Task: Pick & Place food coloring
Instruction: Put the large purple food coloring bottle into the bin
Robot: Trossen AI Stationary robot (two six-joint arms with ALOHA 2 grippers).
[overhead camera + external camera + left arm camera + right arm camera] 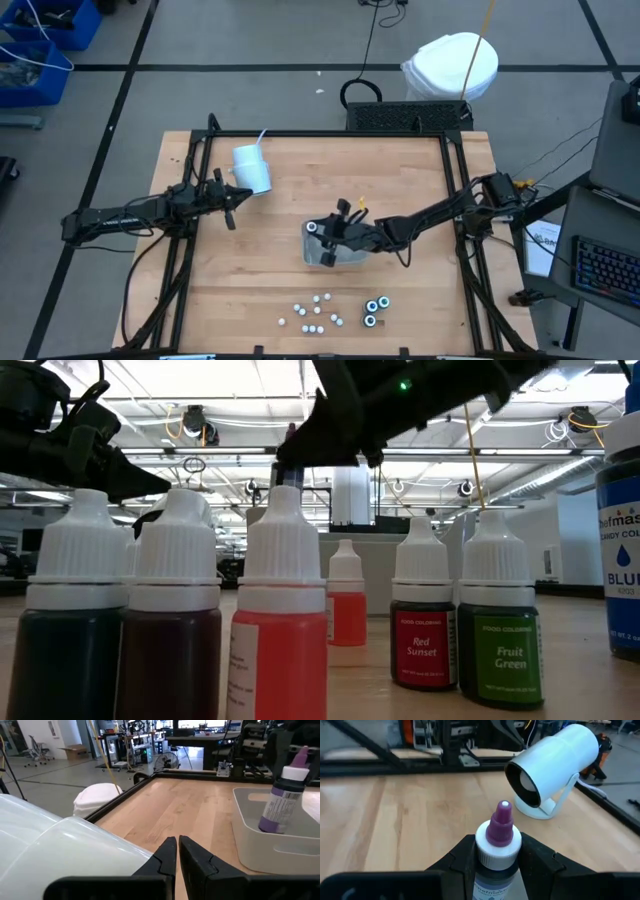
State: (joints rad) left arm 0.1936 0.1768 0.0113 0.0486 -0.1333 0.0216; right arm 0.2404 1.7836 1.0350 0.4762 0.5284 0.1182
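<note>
At the high view's centre, the right gripper [495, 857] pinches a purple-tipped, white-collared food coloring bottle [498, 837], seemingly over the grey rectangular plastic tray [280, 852]; lower it upright before releasing.

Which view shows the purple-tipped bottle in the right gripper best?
The left wrist view: the purple-tipped bottle shows full length, upright over the tray. The right wrist view shows only its upper part between the right gripper fingers. High view: mostly hidden. Low view: cannot tell.
</note>
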